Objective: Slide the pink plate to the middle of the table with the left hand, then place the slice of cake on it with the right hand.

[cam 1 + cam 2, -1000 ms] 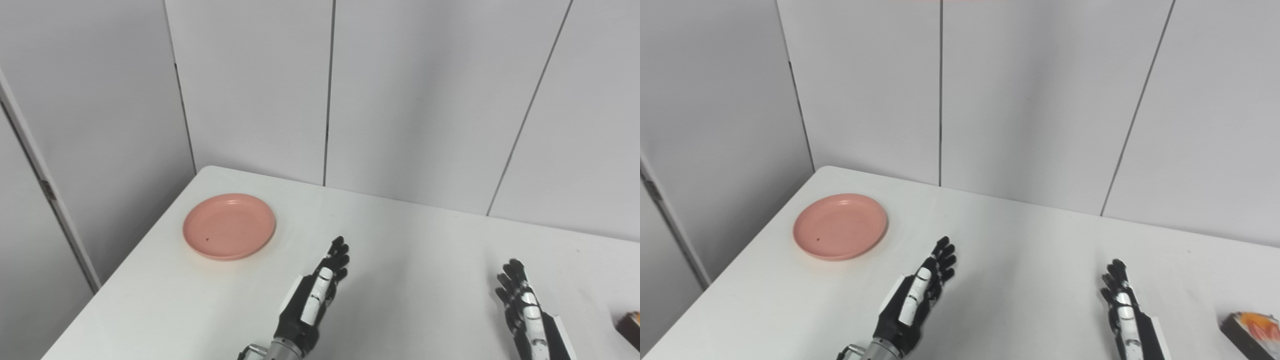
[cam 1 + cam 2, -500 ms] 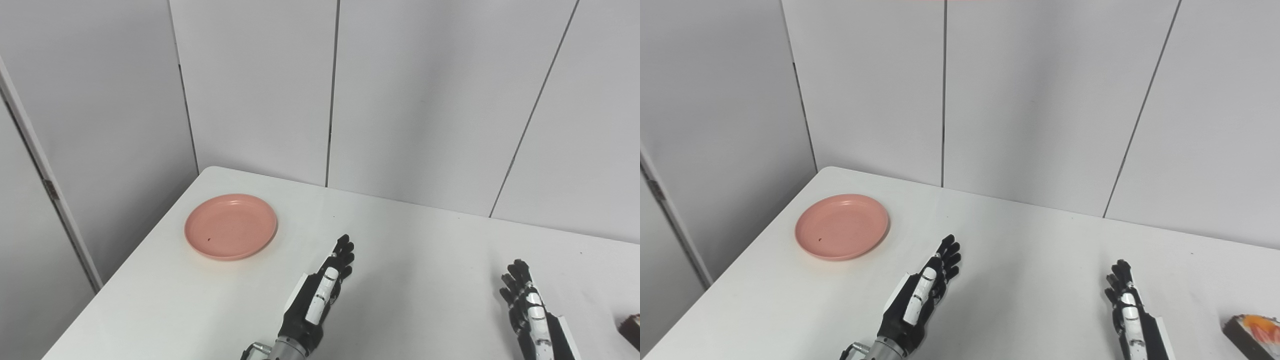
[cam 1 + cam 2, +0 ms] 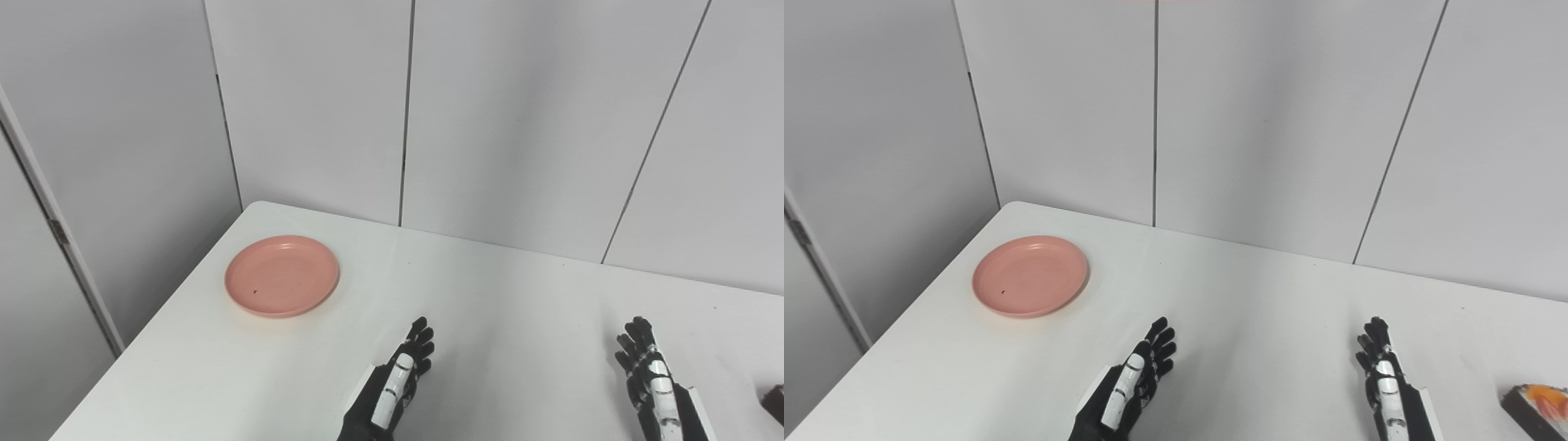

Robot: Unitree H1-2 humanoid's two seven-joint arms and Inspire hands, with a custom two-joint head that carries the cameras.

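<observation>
Meanwhile, the pink plate (image 3: 282,275) lay flat near the far left corner of the white table (image 3: 502,306), with nothing on it but a small dark speck. The left hand (image 3: 1130,383) rose from the bottom edge near the middle of the table, its fingers (image 3: 1159,343) stretched out straight and a little apart, holding nothing; it was well apart from the plate, nearer the robot and to the plate's right. The right hand (image 3: 1387,383) came up on the right side in the same manner, fingers extended and slightly spread, grasping nothing. The slice of cake (image 3: 1536,407), dark-sided with an orange and white top, sat on the table at the right edge of the right eye view, near the right hand but not touching it. Grey wall panels (image 3: 514,122) stood behind the table.
</observation>
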